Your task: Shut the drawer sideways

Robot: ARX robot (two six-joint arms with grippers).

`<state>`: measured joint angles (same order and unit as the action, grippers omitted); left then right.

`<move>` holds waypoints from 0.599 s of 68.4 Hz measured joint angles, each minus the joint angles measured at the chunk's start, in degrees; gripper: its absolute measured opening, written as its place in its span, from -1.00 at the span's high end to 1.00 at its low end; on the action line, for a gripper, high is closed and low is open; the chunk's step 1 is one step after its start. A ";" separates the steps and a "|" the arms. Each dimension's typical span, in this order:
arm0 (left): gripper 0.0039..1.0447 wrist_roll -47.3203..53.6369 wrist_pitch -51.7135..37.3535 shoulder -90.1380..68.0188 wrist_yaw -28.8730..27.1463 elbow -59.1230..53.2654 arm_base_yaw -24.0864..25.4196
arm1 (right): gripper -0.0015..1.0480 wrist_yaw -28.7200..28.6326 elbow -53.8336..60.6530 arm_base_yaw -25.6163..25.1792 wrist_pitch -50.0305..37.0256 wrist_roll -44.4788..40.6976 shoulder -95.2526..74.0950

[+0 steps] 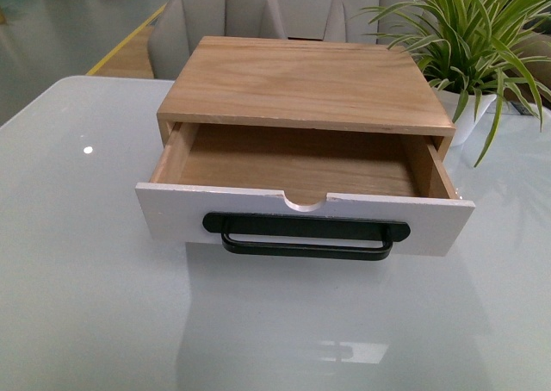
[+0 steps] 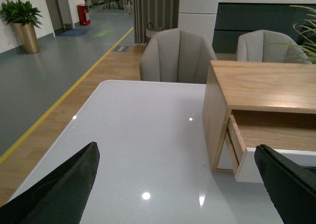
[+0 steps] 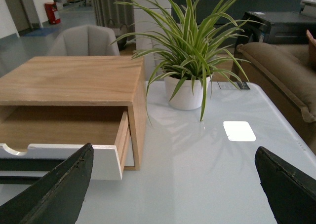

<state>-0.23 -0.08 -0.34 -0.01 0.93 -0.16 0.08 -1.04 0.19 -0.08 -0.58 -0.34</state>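
Left wrist view: the left gripper (image 2: pixel 176 146) is spread wide, its two dark, matte, wedge-shaped fingers (image 2: pixel 64 189) well apart with only bare table between them.

Front view: a glossy, pale grey table (image 1: pixel 86 279) with rounded corners carries a low, rectangular wooden housing (image 1: pixel 301 85) of light, grained timber. The drawer (image 1: pixel 297 167) stands pulled out of the housing toward 6 o'clock, near the table's centre. Its shallow wooden tray is exposed and holds nothing. Its front panel is painted white, with scuffed edges. A half-round notch (image 1: pixel 303 203) is cut into the top edge at mid-width. Below the notch a long bar handle (image 1: pixel 306 236) of black metal runs flat across the panel.

At 12 o'clock beyond the table stand two grey upholstered chairs (image 1: pixel 215 21) with ribbed, curved backs. At 2 o'clock from the housing, just beside it, a spider plant (image 1: pixel 482 38) with striped, arching leaves grows from a smooth white pot (image 1: pixel 465 120).

Right wrist view: the right gripper (image 3: pixel 174 148) is likewise spread wide and holds nothing.
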 joint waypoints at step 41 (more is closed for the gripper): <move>-0.84 0.00 0.00 0.00 0.00 0.00 0.00 | -0.83 0.00 0.00 0.00 0.00 0.00 0.00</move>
<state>-0.23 -0.08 -0.34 -0.01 0.93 -0.16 0.08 -1.04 0.19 -0.08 -0.58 -0.34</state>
